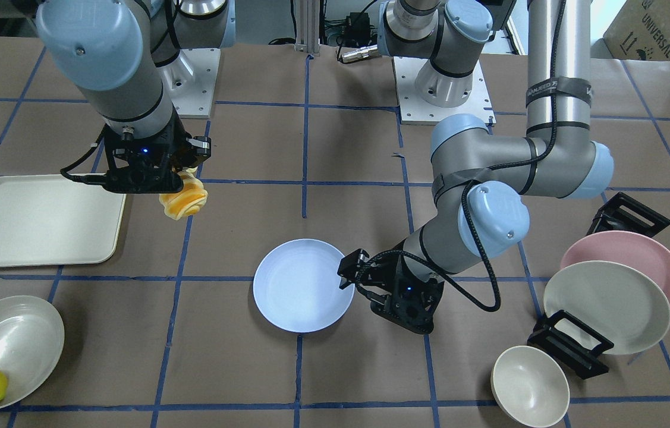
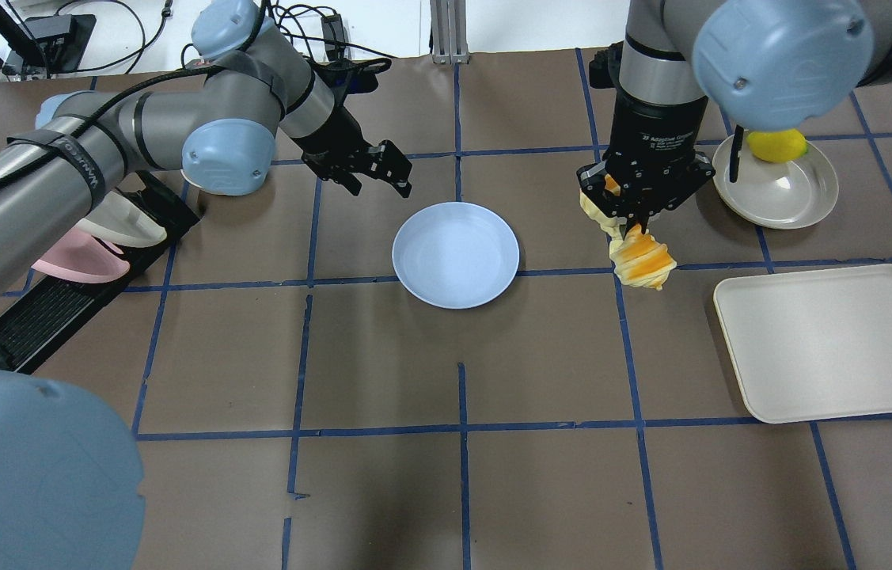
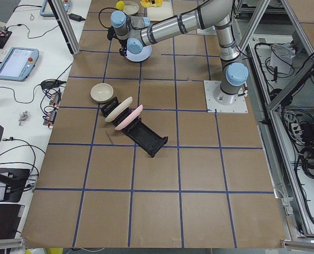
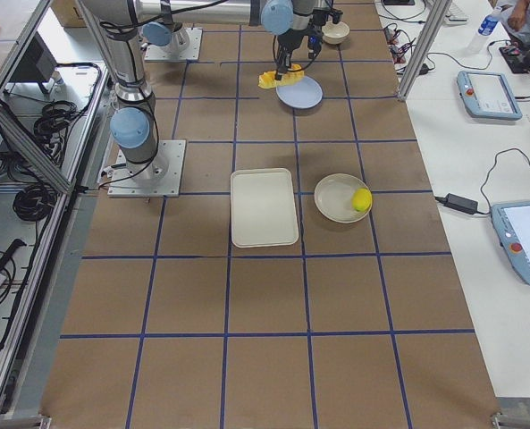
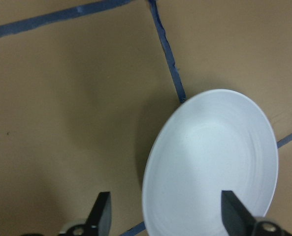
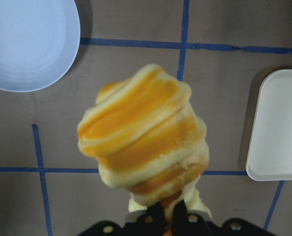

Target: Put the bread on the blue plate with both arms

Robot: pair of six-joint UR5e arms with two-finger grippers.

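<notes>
My right gripper is shut on the upper end of the bread, an orange and cream twisted loaf that hangs tilted above the table, right of the blue plate. The front view shows the bread under that gripper, and it fills the middle of the right wrist view. The blue plate lies flat and empty on the table. My left gripper is open and empty, just beyond the plate's far-left rim. In the left wrist view the plate lies partly between the open fingers.
A cream tray lies right of the bread. A cream bowl holds a yellow lemon behind my right arm. A black rack holds a pink plate and a cream plate. A small bowl stands near it.
</notes>
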